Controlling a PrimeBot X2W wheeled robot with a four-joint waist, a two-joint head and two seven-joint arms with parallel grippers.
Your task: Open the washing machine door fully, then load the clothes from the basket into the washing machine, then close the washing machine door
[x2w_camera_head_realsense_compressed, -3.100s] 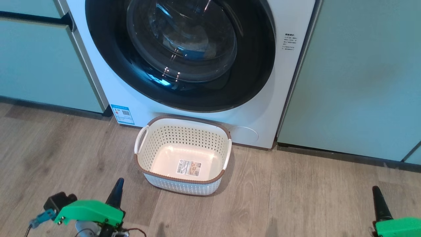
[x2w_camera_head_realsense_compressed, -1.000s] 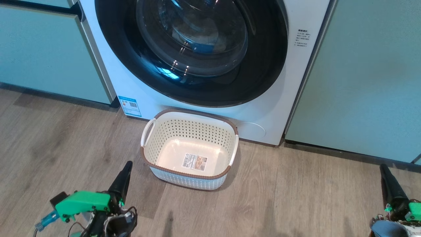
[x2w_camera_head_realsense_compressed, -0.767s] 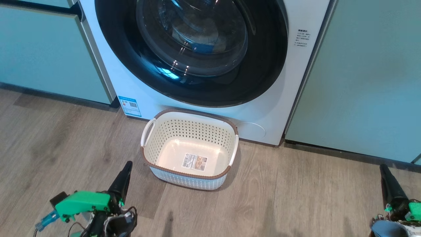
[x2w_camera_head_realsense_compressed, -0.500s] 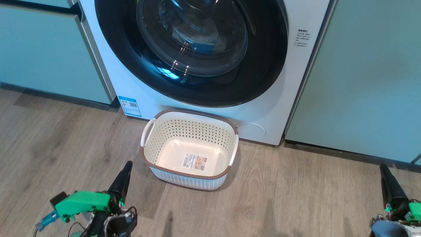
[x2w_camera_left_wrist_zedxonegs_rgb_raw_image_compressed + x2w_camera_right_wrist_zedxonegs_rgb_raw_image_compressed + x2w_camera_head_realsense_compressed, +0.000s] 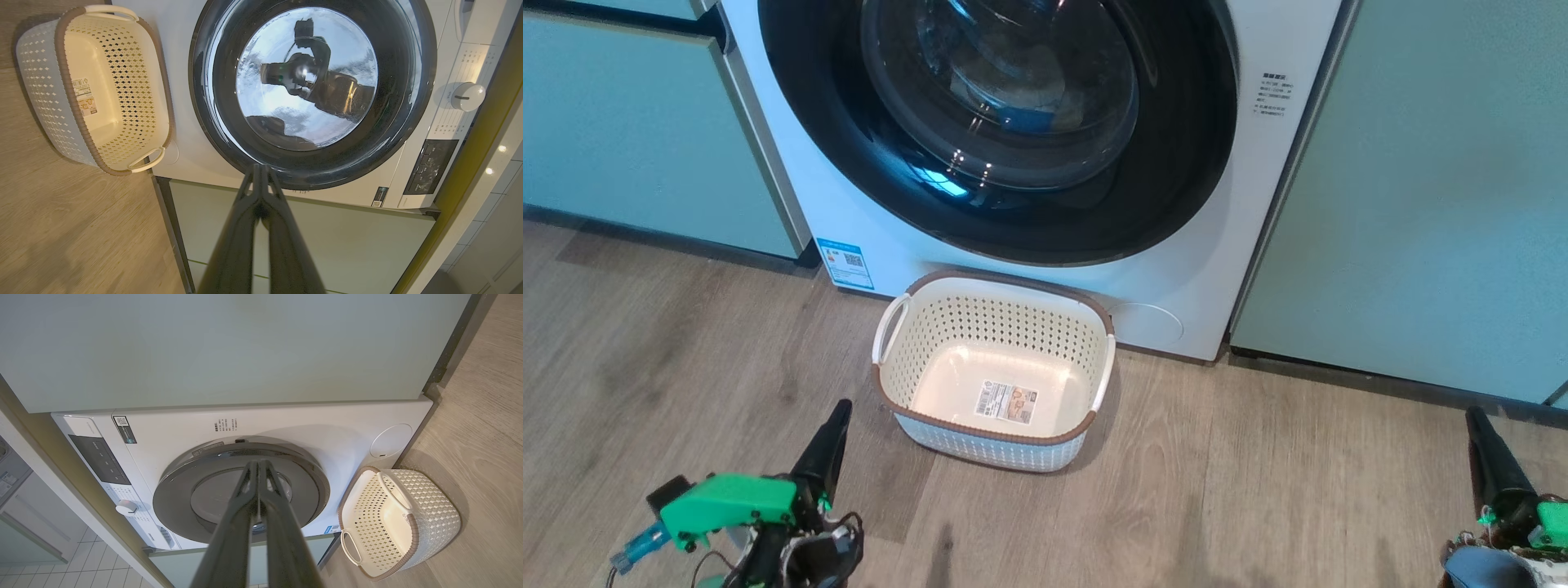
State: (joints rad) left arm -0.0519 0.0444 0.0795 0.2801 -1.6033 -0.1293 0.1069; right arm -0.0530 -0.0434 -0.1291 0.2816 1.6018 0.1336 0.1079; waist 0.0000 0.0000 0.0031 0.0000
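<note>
- One clothes (image 5: 1029, 118) bundle sits behind the shut washing machine door (image 5: 1176, 188); basket (image 5: 996, 327) empty, just in front on the floor.
- Both left claw (image 5: 840, 412) and right claw (image 5: 1476, 420) clenched, holding nothing, well back.
- Risk: latch may not have caught, so the door could spring open.

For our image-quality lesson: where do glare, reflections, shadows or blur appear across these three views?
Head view: bright glints on the washing machine door glass. Left wrist view: the glass mirrors bright light and a dark silhouette. Right wrist view: the basket casts a soft shadow on the floor.
</note>
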